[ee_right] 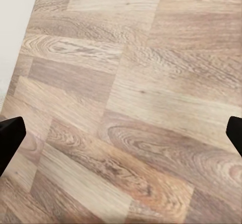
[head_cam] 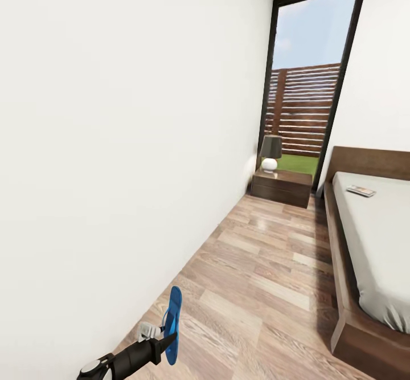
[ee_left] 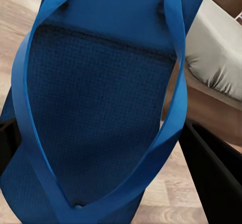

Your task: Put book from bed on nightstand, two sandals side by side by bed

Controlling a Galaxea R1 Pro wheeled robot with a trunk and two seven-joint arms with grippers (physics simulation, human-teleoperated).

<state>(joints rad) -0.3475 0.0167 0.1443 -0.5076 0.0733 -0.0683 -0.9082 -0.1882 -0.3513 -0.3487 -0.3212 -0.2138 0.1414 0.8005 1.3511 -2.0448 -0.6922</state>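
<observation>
Blue sandal [head_cam: 173, 324] being held edge-up by left gripper [head_cam: 161, 341], fingers [ee_left: 214, 168] clamped on sole above plank floor [head_cam: 267, 266], beside white wall [head_cam: 125, 141]. Right gripper [ee_right: 121, 128] being kept wide apart over floor. Book [head_cam: 361, 191] lying on bed [head_cam: 378, 243] near headboard. Nightstand [head_cam: 282, 186] with lamp [head_cam: 270, 153] standing at aisle's far end.

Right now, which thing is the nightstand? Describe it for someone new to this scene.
Follow the white wall to the tall glass door at the far end. The nightstand is the low dark wooden cabinet below it, left of the bed; a grey-shaded lamp stands on it.
</observation>
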